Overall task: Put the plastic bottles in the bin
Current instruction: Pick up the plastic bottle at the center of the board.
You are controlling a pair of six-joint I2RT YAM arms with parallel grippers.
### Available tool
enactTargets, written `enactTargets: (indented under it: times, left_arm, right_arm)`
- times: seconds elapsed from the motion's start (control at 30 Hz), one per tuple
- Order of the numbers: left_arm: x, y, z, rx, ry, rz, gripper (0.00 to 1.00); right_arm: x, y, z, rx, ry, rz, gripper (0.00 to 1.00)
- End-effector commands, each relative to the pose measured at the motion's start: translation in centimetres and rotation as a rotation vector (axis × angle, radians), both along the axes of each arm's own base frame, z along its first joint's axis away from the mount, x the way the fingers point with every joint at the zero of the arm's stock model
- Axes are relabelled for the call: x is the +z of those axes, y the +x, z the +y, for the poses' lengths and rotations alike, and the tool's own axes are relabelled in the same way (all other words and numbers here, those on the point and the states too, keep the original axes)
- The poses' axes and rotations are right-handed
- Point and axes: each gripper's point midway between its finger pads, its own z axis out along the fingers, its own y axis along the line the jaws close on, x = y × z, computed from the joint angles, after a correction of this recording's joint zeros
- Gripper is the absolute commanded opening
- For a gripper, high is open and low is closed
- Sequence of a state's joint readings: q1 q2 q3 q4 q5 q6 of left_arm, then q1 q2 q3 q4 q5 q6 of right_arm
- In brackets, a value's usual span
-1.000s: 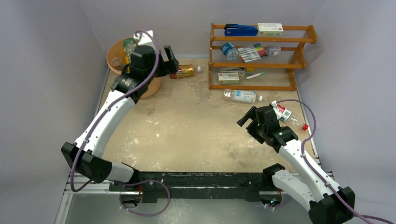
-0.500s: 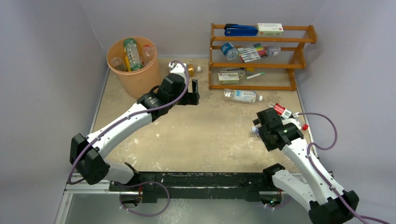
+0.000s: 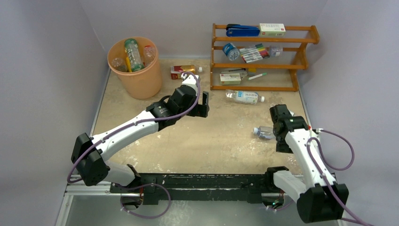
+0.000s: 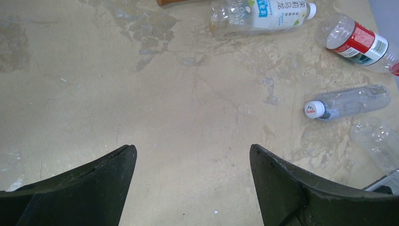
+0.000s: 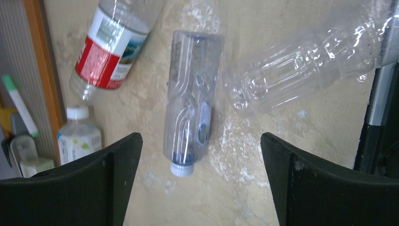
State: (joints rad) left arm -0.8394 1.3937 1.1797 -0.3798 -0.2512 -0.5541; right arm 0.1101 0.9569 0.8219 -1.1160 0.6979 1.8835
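Observation:
The peach-orange bin (image 3: pixel 137 75) stands at the back left with several bottles (image 3: pixel 132 54) inside. My left gripper (image 3: pixel 204 104) is open and empty over the table's middle; in its wrist view (image 4: pixel 193 155) only bare table lies between the fingers. My right gripper (image 3: pixel 280 121) is open above a clear bottle (image 3: pixel 263 132) at the right edge; that bottle's white cap (image 5: pixel 182 168) lies between the fingertips in the right wrist view (image 5: pixel 201 141). A white-labelled bottle (image 3: pixel 242 97), a red-labelled bottle (image 5: pixel 110 52), another clear bottle (image 5: pixel 306 61) and a boxy red-and-gold bottle (image 3: pixel 183 71) lie on the table.
A brown wooden rack (image 3: pixel 263 56) with markers, boxes and a stapler stands at the back right, its base just behind the white-labelled bottle. Purple walls close in the table on three sides. The right arm's own link (image 5: pixel 379 94) is beside the clear bottles.
My left arm has swung from over the bin to the table's middle, gripper open. My right arm has moved right and turned over the bottles at the right edge.

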Motion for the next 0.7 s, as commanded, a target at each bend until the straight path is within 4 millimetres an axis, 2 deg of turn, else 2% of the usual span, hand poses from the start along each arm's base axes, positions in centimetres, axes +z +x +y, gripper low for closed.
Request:
enactTargets:
  times: [0.0,0.17,0.3,0.67]
  left_arm:
    - [2.0,-0.1,-0.3,0.000,-0.053,-0.044,0.89]
    - [1.7,-0.3,-0.1,-0.009,-0.037,-0.038,0.89]
    - [1.3,-0.6,0.1,-0.013,-0.029,-0.029,0.89]
    - [0.4,-1.0,0.6,-0.003,-0.004,-0.004,0.89]
  right_arm:
    - [-2.1,-1.2,-1.1,-0.163,-0.003,0.052,0.99]
    - [-4.3,-2.4,-1.0,-0.235,0.022,0.091,0.99]
    - [-5.1,-3.3,-1.8,-0.291,0.002,0.087,0.99]
    - [-5.0,-3.8,-4.2,-0.367,-0.111,0.071,0.99]
